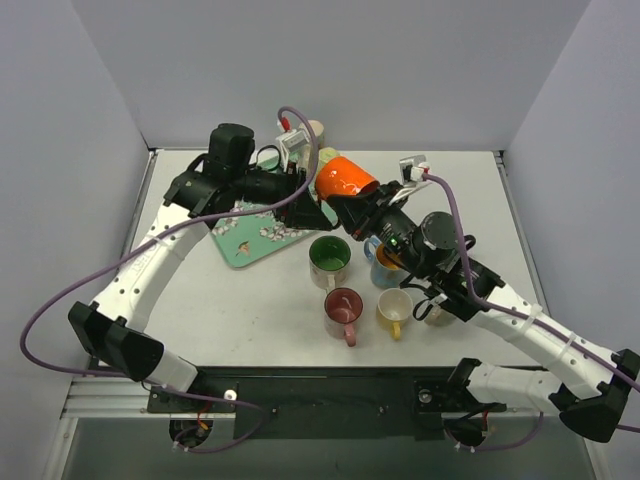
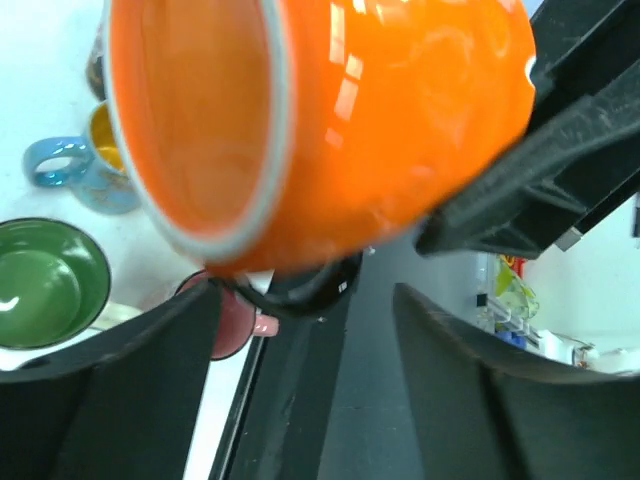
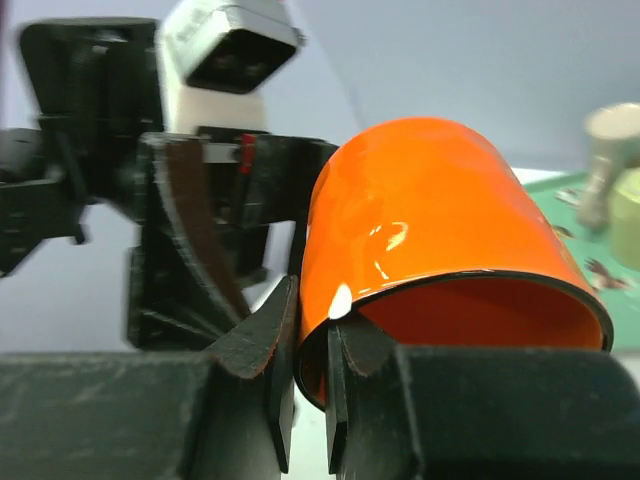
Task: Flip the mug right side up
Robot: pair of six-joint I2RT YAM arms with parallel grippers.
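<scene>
Overhead, one pale worktop (image 1: 200,300) carries everything, and two arms reach across it from the near edge: the left arm (image 1: 150,260) and the right arm (image 1: 520,320), meeting near the far middle. One green flower-patterned tray (image 1: 245,245) lies flat left of centre, partly under the left arm.

One orange mug (image 1: 345,178) is aloft where the arms meet, clear of the worktop, just beyond the tray's right corner and tipped onto its side. Four smaller mugs stand upright on the worktop nearer the bases: one green-lined mug (image 1: 329,256), one blue mug (image 1: 383,270) half hidden by the right arm, one pink mug (image 1: 343,308) and one yellow mug (image 1: 394,306). The pink and yellow ones sit side by side. A dark shape under the right arm may be a fifth; I cannot tell.

The right pincer (image 3: 312,330) is pressed together on the orange mug's rim, one finger outside the wall and one inside. The left pincer (image 2: 305,295) is spread, its two fingers standing apart below the mug and not gripping it.
</scene>
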